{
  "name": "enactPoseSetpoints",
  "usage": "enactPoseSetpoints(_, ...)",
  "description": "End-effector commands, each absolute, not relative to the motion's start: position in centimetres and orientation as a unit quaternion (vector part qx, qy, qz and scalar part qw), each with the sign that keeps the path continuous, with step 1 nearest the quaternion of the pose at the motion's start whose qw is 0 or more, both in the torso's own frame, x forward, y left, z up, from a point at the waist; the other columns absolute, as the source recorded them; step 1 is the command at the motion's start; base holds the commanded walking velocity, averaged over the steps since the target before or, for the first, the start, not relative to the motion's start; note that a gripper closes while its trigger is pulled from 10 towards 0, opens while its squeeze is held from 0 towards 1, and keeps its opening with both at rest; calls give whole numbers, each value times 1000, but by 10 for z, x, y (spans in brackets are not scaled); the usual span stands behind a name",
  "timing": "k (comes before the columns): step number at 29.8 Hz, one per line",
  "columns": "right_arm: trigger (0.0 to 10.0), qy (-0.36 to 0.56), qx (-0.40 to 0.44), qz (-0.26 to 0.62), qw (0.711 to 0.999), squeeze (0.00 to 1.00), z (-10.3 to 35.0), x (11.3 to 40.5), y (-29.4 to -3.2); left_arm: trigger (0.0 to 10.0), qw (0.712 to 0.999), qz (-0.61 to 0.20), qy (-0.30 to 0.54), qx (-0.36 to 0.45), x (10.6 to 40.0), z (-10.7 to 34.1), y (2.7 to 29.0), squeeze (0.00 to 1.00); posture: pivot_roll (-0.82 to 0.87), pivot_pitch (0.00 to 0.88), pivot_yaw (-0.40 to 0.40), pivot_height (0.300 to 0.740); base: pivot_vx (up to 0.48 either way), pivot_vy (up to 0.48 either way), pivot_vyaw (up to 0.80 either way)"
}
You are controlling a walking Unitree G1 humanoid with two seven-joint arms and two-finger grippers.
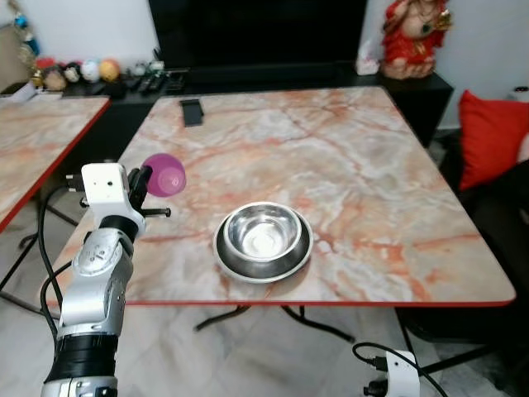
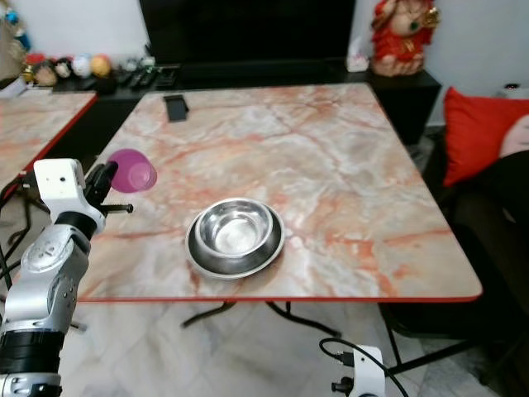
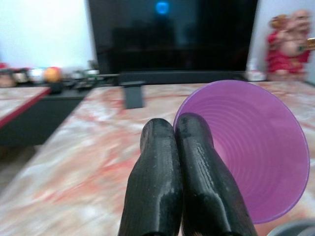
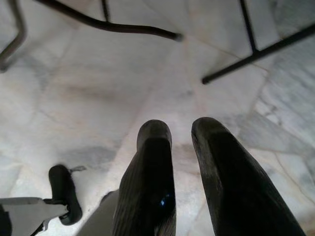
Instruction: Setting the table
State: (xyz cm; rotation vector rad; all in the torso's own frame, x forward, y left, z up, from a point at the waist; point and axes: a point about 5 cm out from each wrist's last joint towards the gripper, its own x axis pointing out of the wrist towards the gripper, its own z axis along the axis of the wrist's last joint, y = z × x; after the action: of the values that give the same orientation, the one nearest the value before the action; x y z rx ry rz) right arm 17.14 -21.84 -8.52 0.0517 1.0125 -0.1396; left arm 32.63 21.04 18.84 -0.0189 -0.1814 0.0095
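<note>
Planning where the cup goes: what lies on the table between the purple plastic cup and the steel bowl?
Nothing: bare marble tabletop separates the purple plastic cup, held by the left end effector, from the steel bowl in both eye views.

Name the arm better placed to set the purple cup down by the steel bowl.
Left. The left gripper is pinched on the rim of the purple cup above the table's left edge, near the steel bowl. The right gripper hangs low over the floor, fingers apart.
</note>
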Motion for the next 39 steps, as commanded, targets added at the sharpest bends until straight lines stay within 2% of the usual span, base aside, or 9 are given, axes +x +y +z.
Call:
enactPoseSetpoints(1, 10000, 482, 26, -65, 873, 0, -85, 174, -217, 10000, 995, 6, -95, -9, 327, 192, 213, 0, -66, 0, 49, 740, 330, 0, 0)
enactPoseSetpoints(8, 10000, 483, 26, -65, 873, 0, -85, 173, -217, 10000, 995, 8, -97, -5, 328, 195, 212, 0, -67, 0, 48, 740, 307, 0, 0)
enactPoseSetpoints(15, 10000, 482, 26, -65, 873, 0, -84, 174, -217, 10000, 996, 7, -83, -34, 330, 196, 210, 0, -67, 0, 42, 740, 0, 0, 0)
enactPoseSetpoints(21, 10000, 484, 24, -63, 873, 0, -84, 174, -218, 10000, 999, 25, -25, -24, 332, 196, 218, 0, -68, 0, 32, 740, 0, 0, 0)
enactPoseSetpoints(23, 10000, 485, 22, -61, 872, 0, -84, 174, -218, 10000, 999, -2, 31, 8, 332, 193, 211, 0, -65, 0, 30, 740, 0, 0, 0)
enactPoseSetpoints(26, 10000, 485, 22, -61, 872, 0, -84, 174, -218, 10000, 998, 0, 65, 20, 332, 189, 207, 0, -73, 0, 27, 740, 0, 0, 0)
enactPoseSetpoints(36, 10000, 486, 22, -57, 872, 0, -84, 174, -219, 10000, 990, 50, 128, -21, 333, 199, 211, 0, -74, 0, 20, 740, 0, 0, 0)
enactPoseSetpoints(39, 10000, 489, 19, -52, 871, 0, -84, 173, -219, 10000, 984, 45, 160, -70, 329, 200, 207, 0, -71, 0, 19, 740, 0, 0, 0)
